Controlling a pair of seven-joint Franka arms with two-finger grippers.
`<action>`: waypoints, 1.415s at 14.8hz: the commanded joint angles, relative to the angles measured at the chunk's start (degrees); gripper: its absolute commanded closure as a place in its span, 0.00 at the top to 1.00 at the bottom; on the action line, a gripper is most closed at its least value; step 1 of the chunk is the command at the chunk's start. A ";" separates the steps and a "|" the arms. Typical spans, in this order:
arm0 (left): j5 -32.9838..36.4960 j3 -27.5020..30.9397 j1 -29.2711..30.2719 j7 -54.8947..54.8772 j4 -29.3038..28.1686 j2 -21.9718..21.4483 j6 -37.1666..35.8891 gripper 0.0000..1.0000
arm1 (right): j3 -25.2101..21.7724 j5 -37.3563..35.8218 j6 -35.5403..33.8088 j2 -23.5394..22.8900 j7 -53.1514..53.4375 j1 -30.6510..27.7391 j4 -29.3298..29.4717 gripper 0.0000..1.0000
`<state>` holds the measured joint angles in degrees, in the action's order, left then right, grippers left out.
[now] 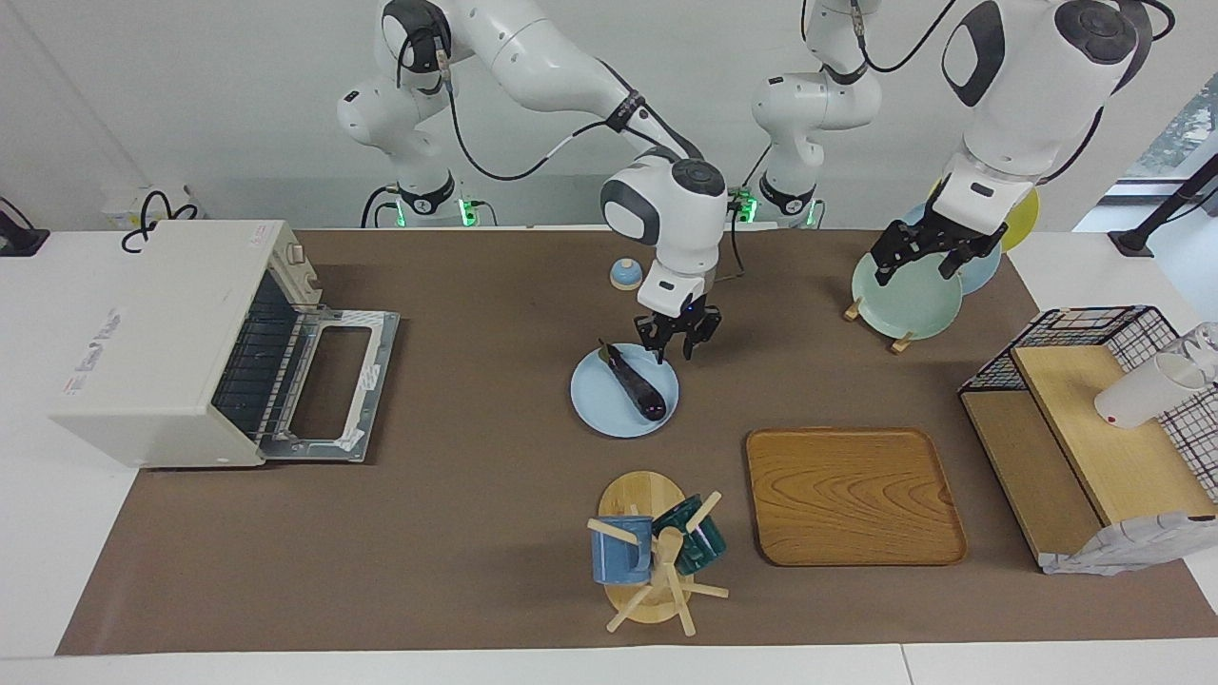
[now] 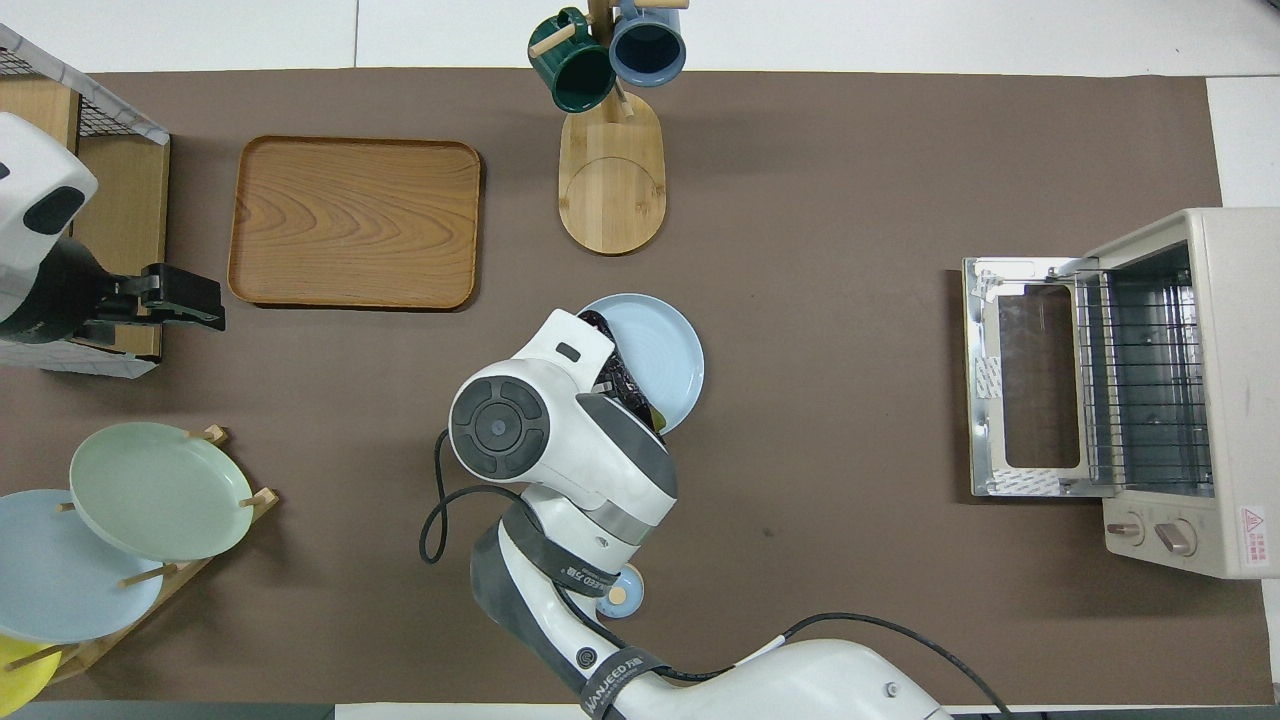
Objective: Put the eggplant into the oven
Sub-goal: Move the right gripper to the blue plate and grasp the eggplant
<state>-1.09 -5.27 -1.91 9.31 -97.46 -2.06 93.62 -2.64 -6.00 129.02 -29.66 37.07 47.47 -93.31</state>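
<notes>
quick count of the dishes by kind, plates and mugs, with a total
Plates: 4 – blue plate under the eggplant, plus green, blue and yellow in the rack
Mugs: at least 3 – blue mug, green mug, white mug on the shelf
Total: at least 7

White table (image 1: 38, 533) covered by a brown mat (image 1: 457, 495). Plain white wall (image 1: 190, 105) along the robots' end. Window (image 1: 1185, 133) at the left arm's end. Even, diffuse lighting; soft shadows.
</notes>
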 commanded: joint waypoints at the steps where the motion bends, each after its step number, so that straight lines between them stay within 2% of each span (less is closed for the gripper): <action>1: -0.85 -0.36 0.77 -0.53 0.60 -0.05 -0.46 1.00 | -0.17 -0.86 2.90 2.15 -2.17 -0.01 -4.42 0.49; 7: -0.85 -0.36 0.85 -0.53 0.60 -0.05 -0.37 1.00 | -0.17 -0.95 8.25 3.38 -2.61 0.08 -9.95 0.41; 10: -0.85 -0.36 0.77 -0.53 0.60 -0.05 -0.46 1.00 | -0.17 -0.95 8.70 3.64 -2.61 0.35 -10.40 0.35; 11: -0.85 -0.27 0.77 -0.53 0.60 -0.05 -0.46 1.00 | -0.17 -0.95 8.70 3.64 -2.61 0.35 -10.49 0.28; 13: -0.85 -0.36 0.77 -0.53 0.60 -0.05 -0.46 1.00 | -0.17 -0.95 8.88 3.64 -2.61 0.35 -10.49 0.00; 15: -0.85 -0.36 0.77 -0.53 0.60 -0.05 -0.46 1.00 | -0.17 -1.03 8.62 3.73 -2.52 0.43 -10.49 0.00; 17: -0.85 -0.36 0.77 -0.53 0.60 -0.05 -0.46 1.00 | -0.26 -4.09 6.08 4.08 -2.52 1.65 -10.31 0.00; 19: -0.85 -0.36 0.77 -0.53 0.60 -0.05 -0.46 1.00 | -0.26 -10.58 -0.49 4.61 -2.61 1.66 -8.91 0.00; 21: -0.85 -0.36 0.77 -0.53 0.60 -0.05 -0.46 1.00 | -0.26 -12.19 -5.69 4.52 -2.79 1.23 -6.19 0.00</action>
<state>-1.09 -5.27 -1.91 9.32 -97.46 -2.06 93.62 -2.71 -15.96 127.90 -25.98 35.37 49.17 -101.00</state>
